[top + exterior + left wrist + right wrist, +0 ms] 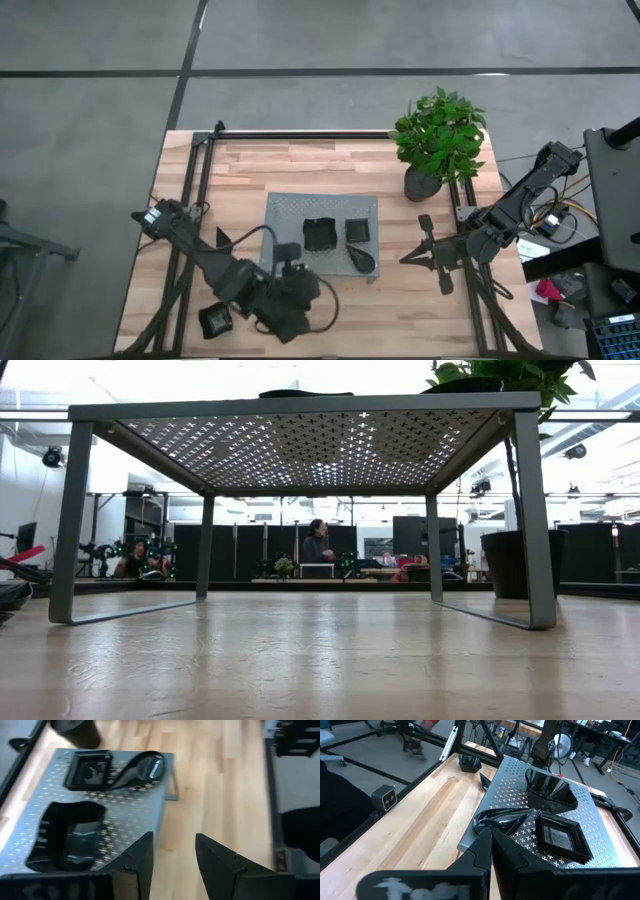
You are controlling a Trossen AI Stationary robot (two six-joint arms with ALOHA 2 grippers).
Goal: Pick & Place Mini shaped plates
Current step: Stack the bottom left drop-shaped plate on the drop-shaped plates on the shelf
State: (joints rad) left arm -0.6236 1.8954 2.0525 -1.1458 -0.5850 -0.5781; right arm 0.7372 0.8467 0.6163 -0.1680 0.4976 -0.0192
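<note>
High view shows three mini plates on the grey perforated tray: a wavy-edged plate, a square plate and a teardrop plate at its corner. Another plate lies on the table off the tray's near-left corner. Left gripper, fingers spread and empty, hovers beside the tray's edge; dropping there, a finger could catch that edge and shake the plates. Right gripper waits pressed together off the tray's right side

On the tray, mid-table: wavy-edged plate left, square plate right, teardrop plate nearer the front edge. Behind the tray's right, plant. Front left on the table, another plate.
</note>
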